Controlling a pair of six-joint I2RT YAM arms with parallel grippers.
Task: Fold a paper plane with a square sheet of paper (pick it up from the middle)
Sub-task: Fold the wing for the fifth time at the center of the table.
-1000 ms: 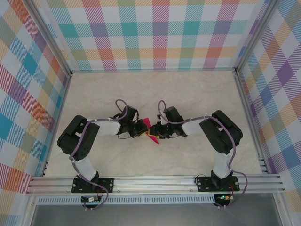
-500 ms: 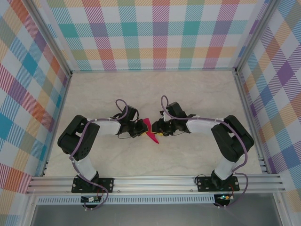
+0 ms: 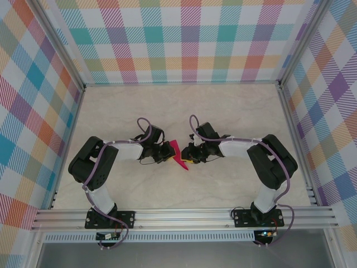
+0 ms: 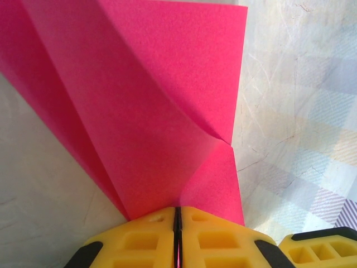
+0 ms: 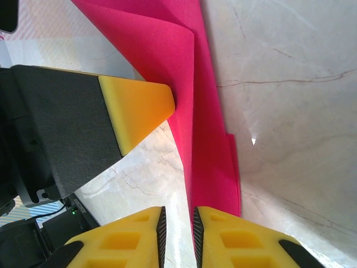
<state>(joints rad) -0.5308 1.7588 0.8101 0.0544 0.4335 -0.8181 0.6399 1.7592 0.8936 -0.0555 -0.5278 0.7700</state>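
The square sheet of paper [image 3: 178, 154] is magenta-pink and folded into a narrow pointed paper plane shape, held above the table's middle between both grippers. My left gripper [image 3: 169, 154] is shut on it. In the left wrist view the folded layers [image 4: 156, 111] fan upward from the closed yellow fingertips [image 4: 177, 215]. My right gripper [image 3: 187, 158] faces it from the right. In the right wrist view its jaws [image 5: 177, 215] stand narrowly apart, with table showing in the gap, and the paper's long edge [image 5: 201, 128] runs along the inner face of the right finger [image 5: 234, 234].
A yellow-tipped finger of the left gripper [image 5: 136, 109] sits close at the left of the right wrist view. The marble table [image 3: 184, 109] is enclosed by plaid walls [image 3: 184, 39] and metal rails [image 3: 184, 215] along the near edge.
The right arm's elbow has swung outward to the right and its gripper has shifted slightly along the paper; its jaws have narrowed. The left gripper and paper have stayed put.
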